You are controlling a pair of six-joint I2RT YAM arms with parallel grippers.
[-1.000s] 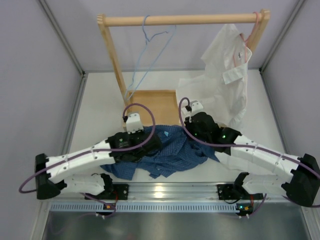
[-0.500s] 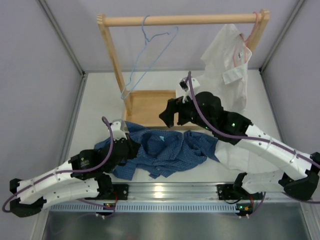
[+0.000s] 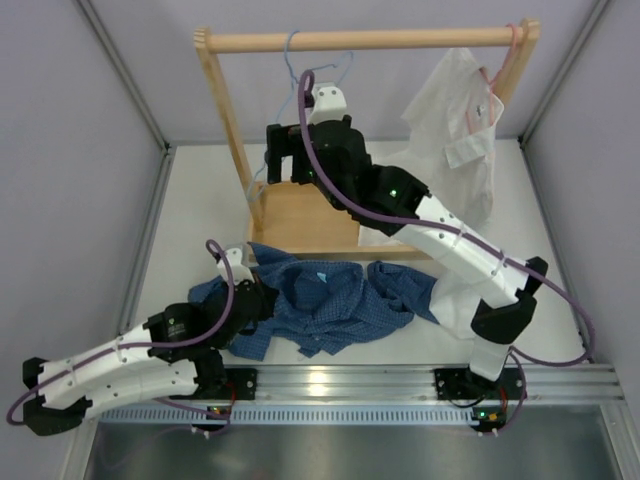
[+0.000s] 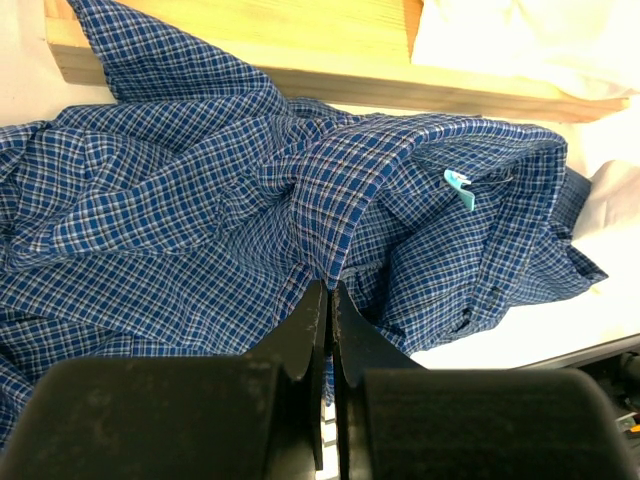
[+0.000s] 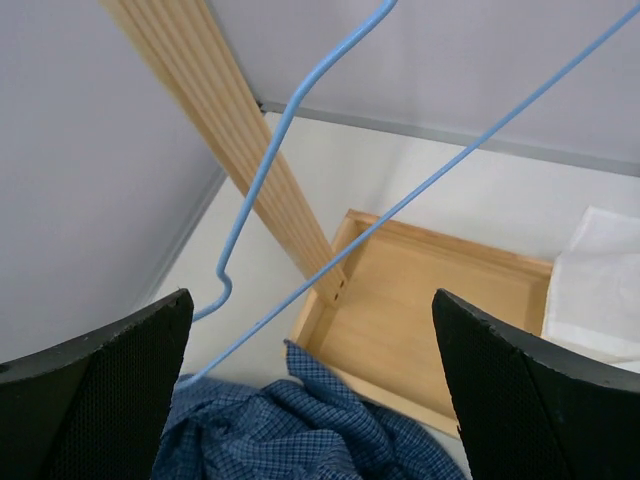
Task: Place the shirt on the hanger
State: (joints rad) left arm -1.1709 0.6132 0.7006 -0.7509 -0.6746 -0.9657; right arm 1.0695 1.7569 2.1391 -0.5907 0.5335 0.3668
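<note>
The blue checked shirt [image 3: 335, 305] lies crumpled on the table just in front of the wooden rack's base. My left gripper [image 3: 252, 298] sits low at the shirt's left side, shut on a raised fold of the shirt [image 4: 330, 200]; its tips [image 4: 328, 288] pinch the cloth. The light-blue wire hanger [image 3: 290, 52] hangs by its hook from the rack's rod, partly hidden by my right arm. My right gripper [image 3: 285, 175] is raised beside the hanger, open and holding nothing. In the right wrist view the hanger's wires [image 5: 420, 190] cross between and beyond the wide-apart fingers [image 5: 110, 400].
The wooden rack has a top rod [image 3: 400, 40], a slanted left post [image 5: 230, 130] and a tray-like base [image 3: 300, 215]. A white shirt [image 3: 455, 150] hangs on a pink hanger [image 3: 505, 55] at the rod's right end. Grey walls close in on the table at both sides.
My right gripper let go of the shirt, opened wide and rose back-left to the hanger. My left arm drew back a little towards the near left, its gripper still shut on the shirt.
</note>
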